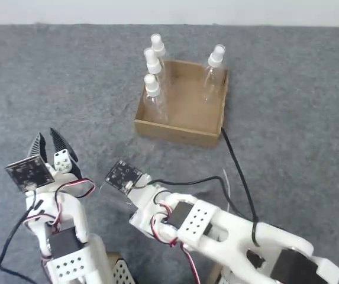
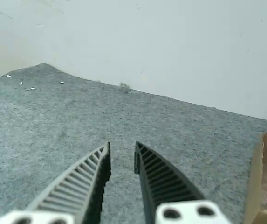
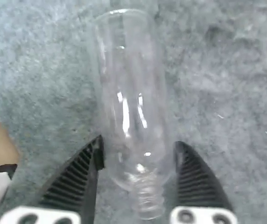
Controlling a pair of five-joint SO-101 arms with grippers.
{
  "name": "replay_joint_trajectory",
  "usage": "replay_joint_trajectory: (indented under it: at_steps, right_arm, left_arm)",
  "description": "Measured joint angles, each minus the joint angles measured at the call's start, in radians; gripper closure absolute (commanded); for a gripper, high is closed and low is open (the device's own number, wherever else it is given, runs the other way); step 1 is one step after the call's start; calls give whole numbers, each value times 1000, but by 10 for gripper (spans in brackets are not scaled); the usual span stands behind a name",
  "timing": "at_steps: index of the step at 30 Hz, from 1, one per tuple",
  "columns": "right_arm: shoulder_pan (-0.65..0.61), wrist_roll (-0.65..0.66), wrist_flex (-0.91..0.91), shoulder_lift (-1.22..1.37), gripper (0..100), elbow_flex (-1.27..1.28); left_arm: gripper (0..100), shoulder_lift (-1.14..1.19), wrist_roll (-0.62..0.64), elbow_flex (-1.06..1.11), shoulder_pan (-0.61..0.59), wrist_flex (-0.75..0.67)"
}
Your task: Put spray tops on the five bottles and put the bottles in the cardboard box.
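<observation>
Nearest item: uncapped bottle, lying on its side on the table toward the near edge, threaded neck pointing back at my right wrist.

- Right gripper: jaws part open, one ribbed black finger against each side of the bottle at its shoulder. I judge it held.
- Left gripper: narrow gap, nothing in it, raised over the near left part of the table.
- Cardboard box: toward the far edge, about the middle. It holds four capped bottles standing upright, three along one wall and one at the opposite far corner.

Materials and shapes:
- Bottle: clear, smooth, thin-looking plastic; a round cylinder with a rounded shoulder.
- Spray tops: white and stubby.
- Box: plain brown card, low walls, open top.
- Table cover: grey felt, slightly fuzzy.

Risks, as I judge them:
- A slick round wall may twist or slide out between ribbed fingers.
- Too hard a squeeze may dent it.
- The neck faces my wrist, which leaves little room to fit a top.
- Tall, light bottles may topple if bumped while loading.
- Black cable runs by the box's near corner and may snag.
</observation>
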Motion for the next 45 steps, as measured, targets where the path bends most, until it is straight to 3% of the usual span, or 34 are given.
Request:
replay_joint_trajectory:
  at_steps: [14, 26, 31, 45]
  right_arm:
    - [84, -6, 44, -61, 968, -8]
    - [101, -187, 147, -308, 968, -8]
    - [166, -250, 164, -353, 968, -8]
    - [195, -324, 445, -736, 969, -6]
  left_arm:
    - [917, 0, 0, 0, 0, 0]
    - [917, 0, 0, 0, 0, 0]
    - [917, 0, 0, 0, 0, 0]
    - [917, 0, 0, 0, 0, 0]
